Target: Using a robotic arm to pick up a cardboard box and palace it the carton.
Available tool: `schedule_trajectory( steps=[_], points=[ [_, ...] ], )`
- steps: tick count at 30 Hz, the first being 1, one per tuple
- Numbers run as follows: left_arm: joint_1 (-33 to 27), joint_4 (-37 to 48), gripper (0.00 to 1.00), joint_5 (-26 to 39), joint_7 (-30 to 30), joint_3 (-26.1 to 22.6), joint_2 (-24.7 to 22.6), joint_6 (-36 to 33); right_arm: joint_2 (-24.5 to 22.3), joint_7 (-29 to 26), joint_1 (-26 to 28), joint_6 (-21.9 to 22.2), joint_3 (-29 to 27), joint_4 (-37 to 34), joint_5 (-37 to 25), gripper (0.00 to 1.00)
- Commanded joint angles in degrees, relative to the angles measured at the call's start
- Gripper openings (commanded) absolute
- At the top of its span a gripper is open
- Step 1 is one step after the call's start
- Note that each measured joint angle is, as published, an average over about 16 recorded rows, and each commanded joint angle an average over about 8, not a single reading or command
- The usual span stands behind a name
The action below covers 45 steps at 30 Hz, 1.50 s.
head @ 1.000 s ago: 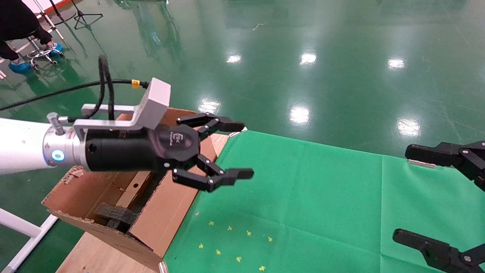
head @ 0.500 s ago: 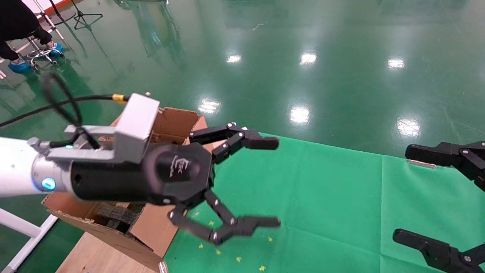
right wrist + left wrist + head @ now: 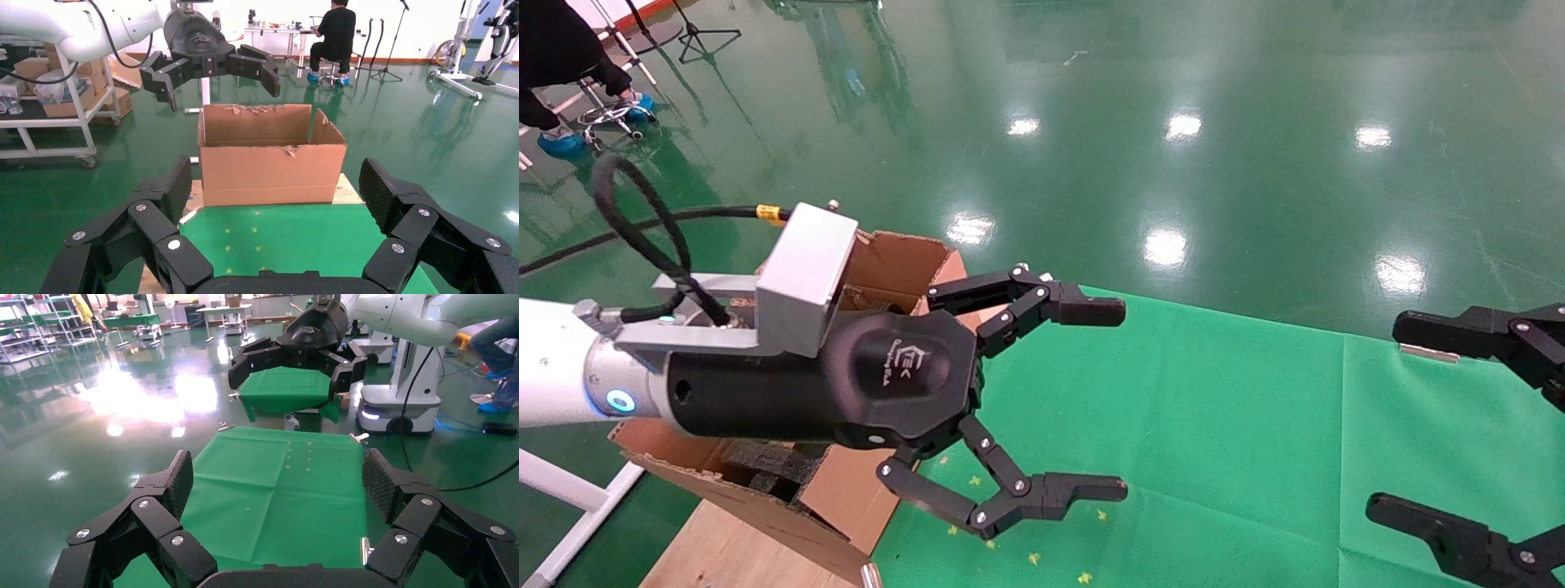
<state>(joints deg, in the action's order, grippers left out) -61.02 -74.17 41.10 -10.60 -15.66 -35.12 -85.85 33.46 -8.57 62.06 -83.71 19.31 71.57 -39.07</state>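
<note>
Glossy green workshop floor [image 3: 1254, 122] with light reflections; in front, a table covered by a green cloth [image 3: 1214, 425] with small yellow star marks, wooden board edge showing at its left end.

White robotic arm with silver wrist, blue light and grey camera block, the left arm, reaches in from the left, roughly level, over the left part of the cloth. Its black multi-link left gripper [image 3: 1103, 400] points toward the right; fingers [image 3: 1083, 310] spread wide apart, nothing between them. Left wrist view agrees: both finger pads wide, only bare green cloth [image 3: 275, 490] beyond.

Large brown corrugated cardboard carton [image 3: 846, 490] with torn-edged flaps sits at the table's left end, below and behind the left gripper body, partly hidden by it. It is open at the top, black foam pieces [image 3: 764, 465] visible inside. Right wrist view shows the carton [image 3: 269, 165] upright on the wooden board at the far end of the cloth, left gripper [image 3: 211, 64] hanging above it, apart from it.

Small reddish-brown cardboard box: cannot see it in any view, maybe hidden by the arm.

Black right gripper [image 3: 1442, 425] at the right edge over the cloth, fingers wide open, empty.

Seated person in black [image 3: 333, 33] at a desk in the background.
</note>
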Motion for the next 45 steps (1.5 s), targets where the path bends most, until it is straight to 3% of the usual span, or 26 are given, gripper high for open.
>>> schedule_trajectory(
  steps=[1,45],
  points=[
    [-0.13,0.16,1.0,0.18,-0.05,-0.09,0.02,0.02,0.0,0.0,0.0,0.0,0.0,0.0,0.0,1.0],
    [-0.7,0.82,1.0,0.95,-0.26,-0.48,0.14,0.22,0.0,0.0,0.0,0.0,0.0,0.0,0.0,1.0]
  ],
)
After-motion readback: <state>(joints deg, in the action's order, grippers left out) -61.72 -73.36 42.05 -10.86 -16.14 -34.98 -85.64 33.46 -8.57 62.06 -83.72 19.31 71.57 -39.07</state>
